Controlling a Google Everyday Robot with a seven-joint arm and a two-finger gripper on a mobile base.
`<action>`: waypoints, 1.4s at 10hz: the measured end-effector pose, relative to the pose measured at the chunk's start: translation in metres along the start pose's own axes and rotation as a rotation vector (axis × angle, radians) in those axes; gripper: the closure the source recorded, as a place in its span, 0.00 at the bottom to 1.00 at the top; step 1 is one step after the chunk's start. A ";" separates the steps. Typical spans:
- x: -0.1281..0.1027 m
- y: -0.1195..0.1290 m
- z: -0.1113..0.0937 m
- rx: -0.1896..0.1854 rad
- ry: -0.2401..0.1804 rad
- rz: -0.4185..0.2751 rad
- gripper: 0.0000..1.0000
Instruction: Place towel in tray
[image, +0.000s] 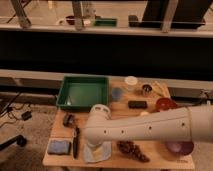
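My claw (96, 143) hangs spread wide over the towel (103, 154) on the desk (57, 131). The green tray (82, 94) sits behind it.

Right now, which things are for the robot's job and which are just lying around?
For the job: towel, green tray, end effector down over the towel.
Lying around: blue sponge, purple bowl, red bowl, white cup.

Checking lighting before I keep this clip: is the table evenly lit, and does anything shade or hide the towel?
Camera view: warm, dim light, with the table brighter than the dark background; the arm covers part of the towel and hides the gripper above it; the tray is plainly lit.
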 end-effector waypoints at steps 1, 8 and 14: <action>0.005 -0.002 0.007 -0.013 0.005 0.009 0.20; 0.028 0.012 0.029 -0.112 0.046 0.036 0.20; 0.024 0.026 0.041 -0.103 -0.021 0.012 0.20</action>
